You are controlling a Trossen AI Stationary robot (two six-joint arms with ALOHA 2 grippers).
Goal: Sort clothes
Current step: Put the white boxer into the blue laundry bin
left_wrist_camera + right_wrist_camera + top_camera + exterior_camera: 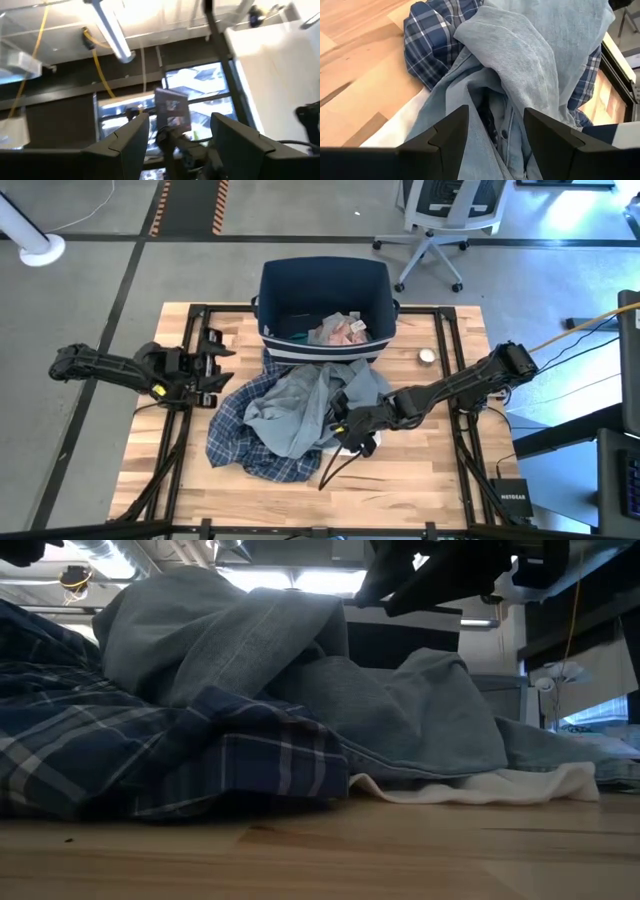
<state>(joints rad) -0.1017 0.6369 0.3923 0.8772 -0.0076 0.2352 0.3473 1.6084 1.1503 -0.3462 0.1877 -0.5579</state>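
The clothes lie in a pile at the table's middle. A large light grey-blue garment (300, 405) lies on top of a blue-and-white plaid shirt (240, 442), and a white piece (480, 788) shows under the pile's near edge. Pink pieces (340, 330) lie inside the navy bin (322, 280). No black piece shows plainly. My right gripper (495, 132) is open and points down at a fold of the grey-blue garment (520, 65), at the pile's right near side (347, 430). My left gripper (220, 365) is open and empty, left of the pile, and its wrist view looks up into the room (180, 142). My right gripper's open fingers (445, 135) stand on either side of a fold of the grey-blue garment (492, 107), coming from above and the table's right. I cannot tell whether they touch the cloth.
The navy bin stands at the table's far middle, its near wall against the pile. A small round silver thing (427, 356) lies to the bin's right. Bare wood (430, 470) shows near and right of the pile. An office chair (440, 220) stands beyond the table.
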